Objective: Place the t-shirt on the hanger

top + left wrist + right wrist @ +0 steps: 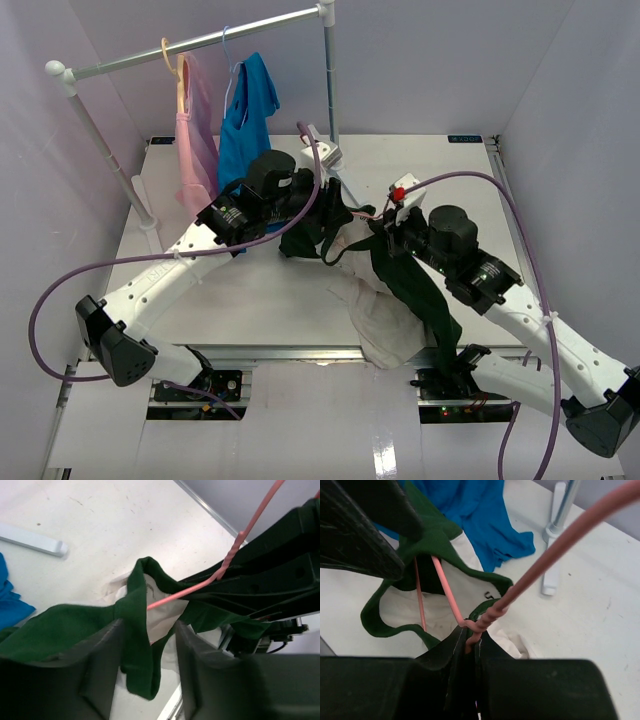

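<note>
The right tool [470, 635] is pressed together on the twisted neck of the hanger [445, 592], whose wire runs into the collar of the t-shirt [395, 310]. The left tool [149, 626] stands spread, with green collar fabric hanging between its fingers. The t-shirt trails over the near edge of the table [250, 290]. A blue shirt [245, 115] and a pink garment [195, 130] hang from the rack [200, 42] just behind.

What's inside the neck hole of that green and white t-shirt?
The pink hanger has two wire arms running from its twisted neck into the t-shirt through the green collar, with white fabric behind them. How far the arms reach inside is covered by cloth.
</note>
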